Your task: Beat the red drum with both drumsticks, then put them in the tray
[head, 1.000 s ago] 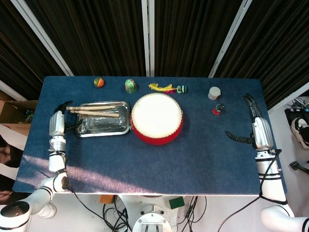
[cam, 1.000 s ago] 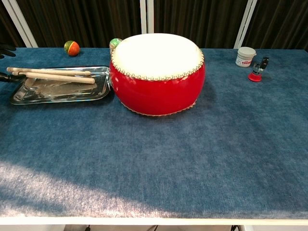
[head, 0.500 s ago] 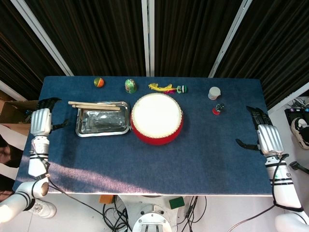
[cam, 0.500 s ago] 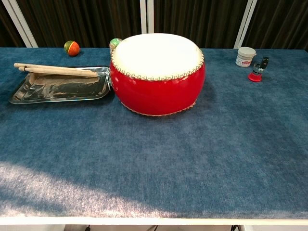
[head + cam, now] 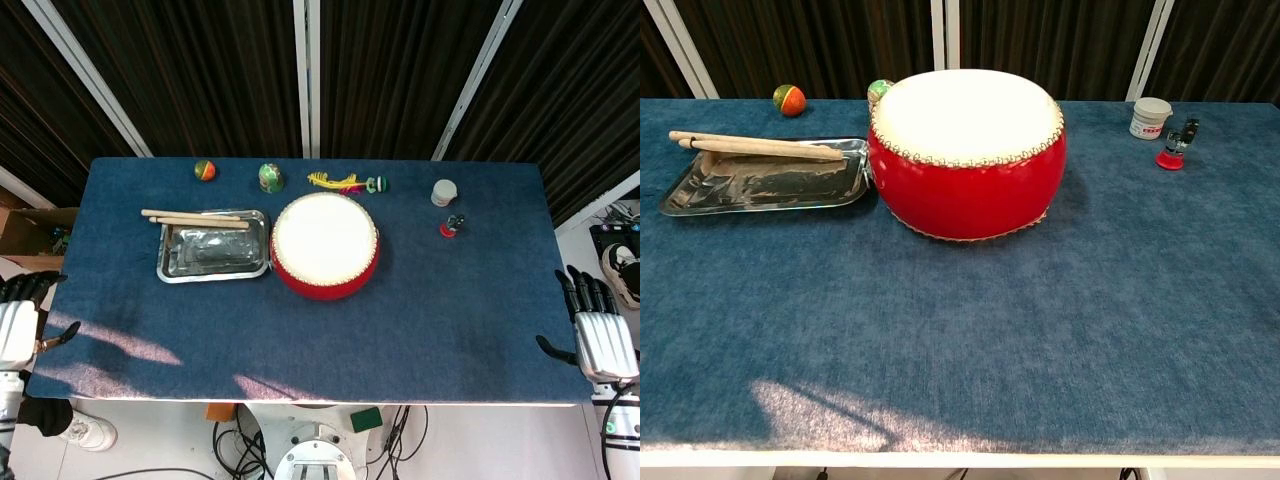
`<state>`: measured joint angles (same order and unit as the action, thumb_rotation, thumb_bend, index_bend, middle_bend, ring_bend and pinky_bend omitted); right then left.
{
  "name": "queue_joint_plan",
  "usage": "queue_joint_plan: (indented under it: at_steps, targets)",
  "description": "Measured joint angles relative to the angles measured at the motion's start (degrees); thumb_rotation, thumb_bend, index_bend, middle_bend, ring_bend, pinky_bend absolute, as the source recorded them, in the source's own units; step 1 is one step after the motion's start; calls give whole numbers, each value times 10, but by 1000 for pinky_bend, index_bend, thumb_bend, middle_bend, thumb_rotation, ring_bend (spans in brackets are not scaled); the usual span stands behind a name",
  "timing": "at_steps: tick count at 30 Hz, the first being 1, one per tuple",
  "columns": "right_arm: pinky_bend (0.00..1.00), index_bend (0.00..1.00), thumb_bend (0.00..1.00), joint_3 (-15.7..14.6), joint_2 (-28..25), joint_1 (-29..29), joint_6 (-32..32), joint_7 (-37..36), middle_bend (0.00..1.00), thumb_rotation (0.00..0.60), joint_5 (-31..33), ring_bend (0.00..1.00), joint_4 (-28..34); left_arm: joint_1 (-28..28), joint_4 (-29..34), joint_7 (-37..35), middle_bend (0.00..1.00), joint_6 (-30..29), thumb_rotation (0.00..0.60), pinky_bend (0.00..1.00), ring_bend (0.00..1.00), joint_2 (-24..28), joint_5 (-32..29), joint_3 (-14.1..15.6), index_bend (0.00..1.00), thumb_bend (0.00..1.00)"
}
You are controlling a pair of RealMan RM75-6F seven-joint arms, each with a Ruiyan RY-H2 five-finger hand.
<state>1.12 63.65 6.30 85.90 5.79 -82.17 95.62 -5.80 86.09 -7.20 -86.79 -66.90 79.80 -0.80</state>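
Pulling back off the table, the left hand has its fingers apart and holds nothing. Both drumsticks lie across the tray, beside the red drum. The right hand has backed away too, fingers apart. The job looks done.

Ball, egg toy, white jar

**What I can't make out from here**

My left hand is cut by the head view's left edge, off the table's near-left corner; my right hand sits at the right edge. Neither shows in my chest view. The red drum hides most of the green ball there.
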Motion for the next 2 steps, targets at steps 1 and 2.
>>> queue_joint_plan:
  at_steps: [1, 2]
  targets:
    - [88, 0, 176, -3, 6, -5, 5, 0, 30, 600, -7, 0, -5, 7, 7, 6, 209, -7, 600, 133, 168, 2, 4, 4, 255, 176]
    - [88, 0, 176, -5, 10, -7, 8, -1, 33, 600, -12, 0, -9, 14, 15, 11, 208, -14, 600, 133, 168, 4, 8, 8, 256, 176]
